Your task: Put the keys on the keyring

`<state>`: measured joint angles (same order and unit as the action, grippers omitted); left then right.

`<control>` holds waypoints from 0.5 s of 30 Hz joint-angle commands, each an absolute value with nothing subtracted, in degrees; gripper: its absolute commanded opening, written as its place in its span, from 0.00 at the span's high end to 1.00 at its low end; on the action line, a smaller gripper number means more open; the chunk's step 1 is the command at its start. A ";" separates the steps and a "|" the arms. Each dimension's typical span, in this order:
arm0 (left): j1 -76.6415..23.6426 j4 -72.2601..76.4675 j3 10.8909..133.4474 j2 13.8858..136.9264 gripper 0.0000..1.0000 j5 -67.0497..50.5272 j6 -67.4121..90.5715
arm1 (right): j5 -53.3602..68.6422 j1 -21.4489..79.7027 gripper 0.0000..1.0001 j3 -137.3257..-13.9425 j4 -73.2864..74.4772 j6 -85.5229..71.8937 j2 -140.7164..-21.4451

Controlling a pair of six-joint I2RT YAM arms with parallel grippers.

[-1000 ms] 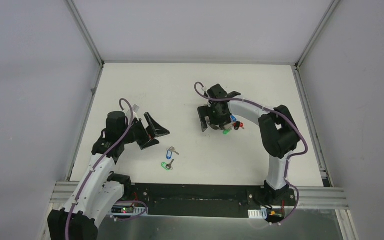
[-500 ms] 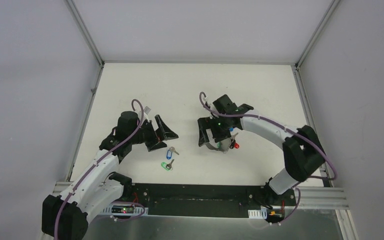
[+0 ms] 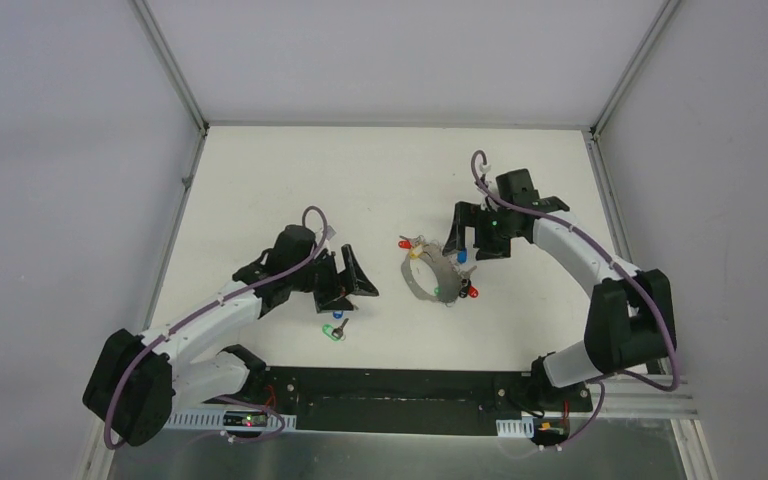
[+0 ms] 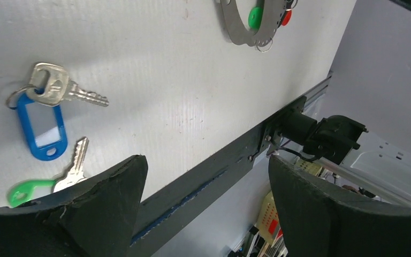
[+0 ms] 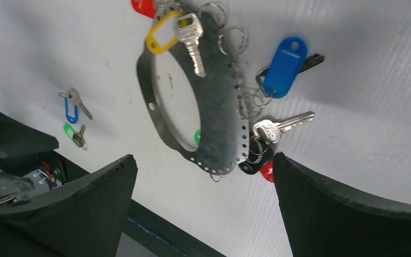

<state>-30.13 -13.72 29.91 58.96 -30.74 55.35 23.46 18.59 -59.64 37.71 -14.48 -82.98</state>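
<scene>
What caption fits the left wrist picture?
Open left gripper near the blue-tagged key and green-tagged key lying on the table.

Bright, even overhead light nearly bleaches the white table (image 3: 290, 170) in the top view, leaving only faint soft shadows under the arms. The silver metal sheet (image 3: 410, 455) at six o'clock carries a glare patch. Both wrist views are sharp on the table; the black gripper fingers (image 4: 310, 214) at five and seven o'clock look dark and detail-poor.

high overhead, two wrist close-ups, keyring (image 5: 219, 107) shared
</scene>
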 commanded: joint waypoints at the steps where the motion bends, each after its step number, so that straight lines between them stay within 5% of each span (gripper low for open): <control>1: -34.58 -9.25 35.07 63.79 0.15 -27.50 55.76 | 25.32 16.71 0.01 -60.32 38.54 -11.06 -88.08; 10: -41.38 -8.13 40.78 71.51 0.16 -23.79 55.03 | 30.17 19.80 0.17 -56.62 38.08 -12.45 -92.78; 13: -41.70 -8.13 41.65 73.48 0.26 -23.58 55.10 | 31.50 23.00 0.41 -54.45 37.39 -14.47 -91.78; 15: -41.75 -8.27 42.60 74.97 0.30 -24.03 54.44 | 33.01 24.47 0.48 -53.00 36.93 -15.82 -90.98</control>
<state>-41.34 -10.15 39.57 73.03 -25.50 55.33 28.69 21.43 -55.16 38.24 -13.08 -94.15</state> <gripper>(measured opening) 0.733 0.563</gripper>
